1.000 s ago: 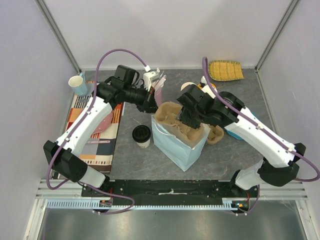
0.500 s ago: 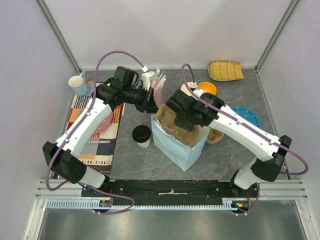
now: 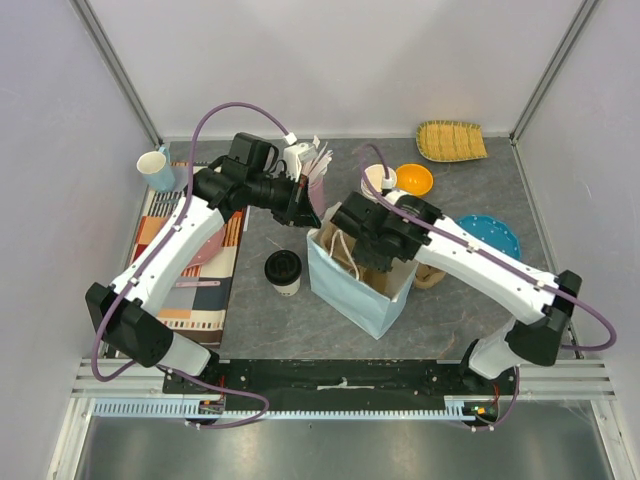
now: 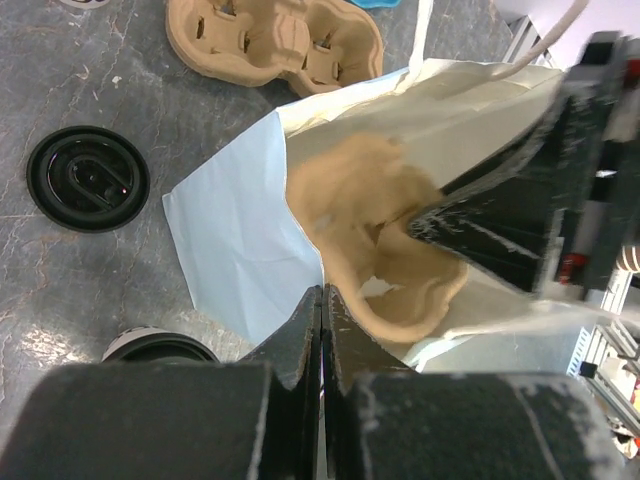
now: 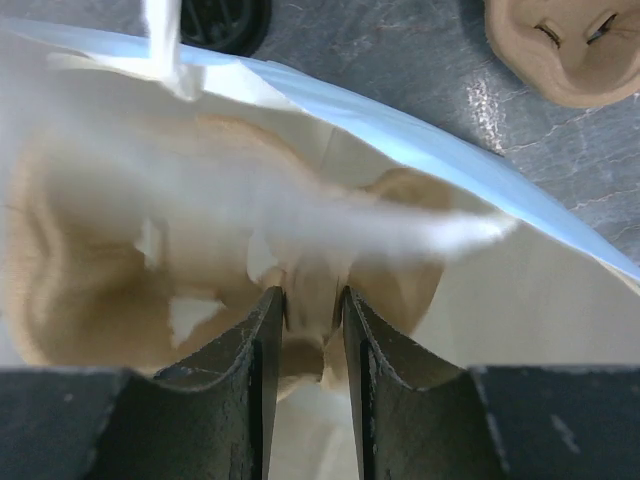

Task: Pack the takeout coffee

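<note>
The takeout coffee (image 3: 283, 271), a small white cup with a black lid (image 4: 88, 178), stands on the table just left of the pale blue paper bag (image 3: 350, 297); another black lid shows at the top edge of the right wrist view (image 5: 225, 15). My left gripper (image 3: 308, 215) is shut on the bag's rim (image 4: 235, 240) at its upper left corner (image 4: 322, 292). My right gripper (image 3: 362, 262) reaches down into the bag. It holds the centre ridge of a brown pulp cup carrier (image 5: 90, 270) deep inside (image 5: 313, 295).
A second brown carrier (image 3: 432, 270) lies right of the bag. Behind are a white cup stack (image 3: 377, 178), an orange bowl (image 3: 414, 178), a woven tray (image 3: 451, 140) and a blue plate (image 3: 492, 235). A light blue mug (image 3: 155, 168) and a striped mat (image 3: 190, 285) sit at the left.
My right gripper has carried the brown carrier from over the bag's mouth down inside the bag, and its jaws have narrowed slightly. The left gripper has kept hold of the rim.
</note>
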Available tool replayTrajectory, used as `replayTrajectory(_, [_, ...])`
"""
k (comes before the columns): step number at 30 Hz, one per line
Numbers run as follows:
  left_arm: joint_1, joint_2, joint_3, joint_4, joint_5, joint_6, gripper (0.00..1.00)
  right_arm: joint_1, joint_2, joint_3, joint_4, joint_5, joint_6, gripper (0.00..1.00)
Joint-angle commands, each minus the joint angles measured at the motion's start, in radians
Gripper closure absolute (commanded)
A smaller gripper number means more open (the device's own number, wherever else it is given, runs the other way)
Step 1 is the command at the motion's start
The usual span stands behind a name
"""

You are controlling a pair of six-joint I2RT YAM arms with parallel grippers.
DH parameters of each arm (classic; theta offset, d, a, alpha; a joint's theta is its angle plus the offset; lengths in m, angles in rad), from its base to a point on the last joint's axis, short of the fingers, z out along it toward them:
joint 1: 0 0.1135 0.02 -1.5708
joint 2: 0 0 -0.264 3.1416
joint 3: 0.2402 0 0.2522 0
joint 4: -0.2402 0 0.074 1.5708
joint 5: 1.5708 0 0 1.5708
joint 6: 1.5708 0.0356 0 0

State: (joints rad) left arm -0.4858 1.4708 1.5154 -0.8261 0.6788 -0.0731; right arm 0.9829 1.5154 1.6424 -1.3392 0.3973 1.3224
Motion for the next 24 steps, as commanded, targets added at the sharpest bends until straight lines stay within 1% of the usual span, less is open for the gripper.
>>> replayTrajectory(1, [-0.004,-0.021,-0.018,0.042,0.034,-0.031,0.98,0.007,0.077,-0.024,-0.025,0.009,-0.046,0.63])
replayTrajectory(4, [-0.004,-0.03,-0.037,0.042,0.03,-0.021,0.98,0.005,0.068,-0.036,-0.014,0.003,-0.046,0.63])
replayTrajectory(6, [-0.005,-0.033,-0.044,0.042,0.028,-0.013,0.98,0.005,0.033,-0.044,-0.014,0.018,-0.022,0.63])
replayTrajectory(10, [-0.005,-0.03,-0.041,0.045,0.05,-0.025,0.98,0.005,0.009,-0.09,0.0,0.031,-0.002,0.63])
replayTrajectory(16, [-0.005,-0.036,-0.043,0.056,0.042,-0.043,0.98,0.007,0.091,-0.128,0.092,0.005,-0.034,0.62])
replayTrajectory(24, [-0.008,-0.05,-0.083,0.085,0.048,-0.065,0.98,0.007,0.15,-0.171,0.158,0.054,-0.057,0.61])
